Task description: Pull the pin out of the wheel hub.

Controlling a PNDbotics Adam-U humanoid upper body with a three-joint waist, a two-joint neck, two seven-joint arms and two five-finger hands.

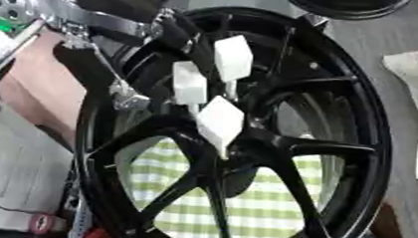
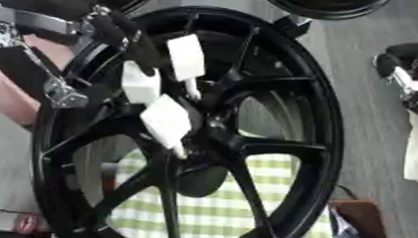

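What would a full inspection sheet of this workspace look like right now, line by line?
Surface: green and white checked cloth shows through the spokes; grey floor to the right.
Job's things: black wheel fills the view; three white pins stick out around its hub.
Clutter: a white sheet at the right edge.
Hands: the left hand reaches in from the upper left, dark fingers by the upper pins; contact cannot be told. Right hand: at the right edge, dark fingers over the white sheet.
Cables: nothing seen.
Surroundings: a second dark rim at the top; a brown box corner at lower right.
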